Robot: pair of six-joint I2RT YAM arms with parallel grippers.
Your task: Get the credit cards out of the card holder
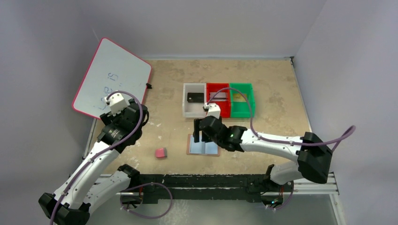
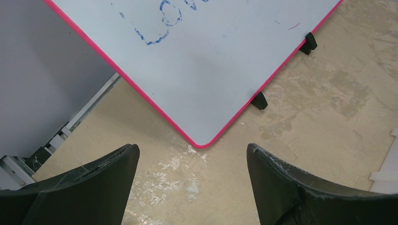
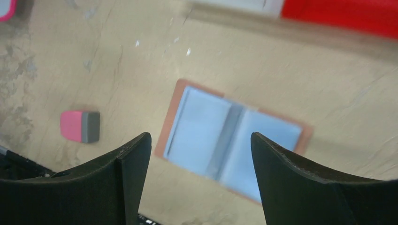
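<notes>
The card holder (image 1: 203, 146) shows pale blue-grey sleeves inside a tan-brown border, on a mottled beige bench (image 1: 272, 89). Left of the card holder lies a pink-and-grey eraser (image 1: 161, 153); beyond it stand a white bin (image 1: 185, 101) with a black card (image 1: 195, 97), a red bin (image 1: 226, 113) and a green bin (image 1: 241, 113). Far left of it, the whiteboard (image 1: 112, 77) is white, pink-edged, with blue writing.

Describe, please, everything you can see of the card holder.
The card holder lies open and flat on the table, sleeves up. Its tan-brown leather-like cover frames two pale blue-grey clear sleeve pages split by a darker spine. No card shows in them, though the view is blurred. The open right gripper hangs above, not touching.
</notes>
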